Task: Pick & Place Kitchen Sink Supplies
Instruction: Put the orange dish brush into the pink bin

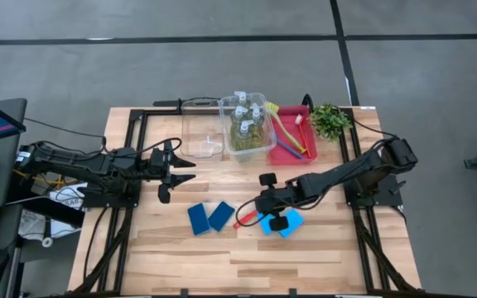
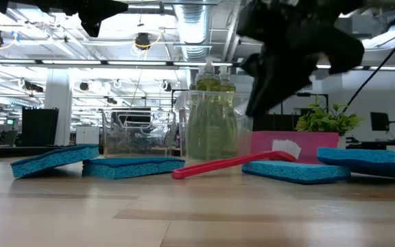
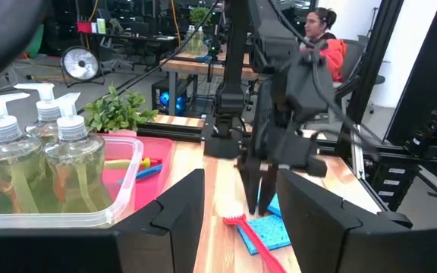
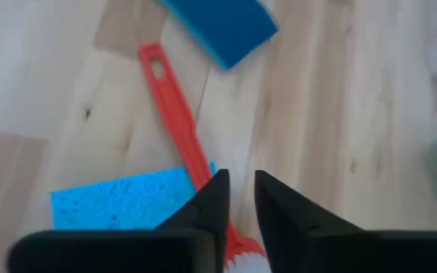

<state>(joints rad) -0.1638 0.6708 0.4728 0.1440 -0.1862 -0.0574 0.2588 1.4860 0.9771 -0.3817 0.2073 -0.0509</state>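
A red long-handled brush (image 1: 247, 219) lies on the table, its white-bristled head end resting on a blue sponge (image 1: 286, 223). My right gripper (image 4: 241, 186) points down just above that head end, open by a narrow gap with nothing between its fingers. In the low view it (image 2: 256, 103) hangs clear of the brush (image 2: 225, 163). Two more blue sponges (image 1: 209, 217) lie flat to the left. The bottles (image 1: 247, 122) stand in a clear bin. My left gripper (image 1: 180, 172) waits open over the table's left side.
An empty clear bin (image 1: 201, 131) stands left of the bottle bin. The red tray (image 1: 305, 124) holds yellow and teal brushes, with the plant (image 1: 330, 120) at the far right corner. Bare wood lies along the near edge. A person sits in the room beyond.
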